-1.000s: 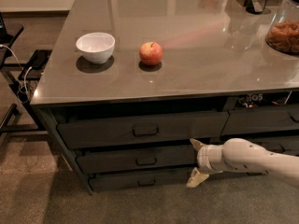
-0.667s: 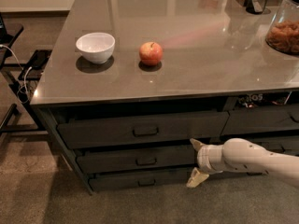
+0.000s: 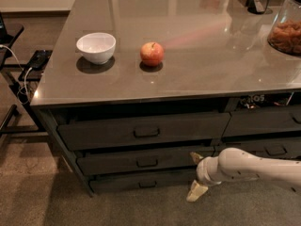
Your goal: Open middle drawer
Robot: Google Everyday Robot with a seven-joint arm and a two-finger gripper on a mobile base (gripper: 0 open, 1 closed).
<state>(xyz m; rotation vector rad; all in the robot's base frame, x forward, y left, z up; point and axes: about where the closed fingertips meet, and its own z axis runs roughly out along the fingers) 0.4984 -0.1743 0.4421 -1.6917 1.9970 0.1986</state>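
Wide dark grey middle drawer (image 3: pixel 108 165) isn't pulled out yet, lol. My white gripper (image 3: pixel 194 174) hangs below the front edge of the grey bench (image 3: pixel 211 69), fingers (image 3: pixel 194 191) spread and empty.

Cream gripper (image 3: pixel 195 174) beside dark grey middle drawer (image 3: pixel 108 164); white bowl (image 3: pixel 96 46), red apple (image 3: pixel 152 54).
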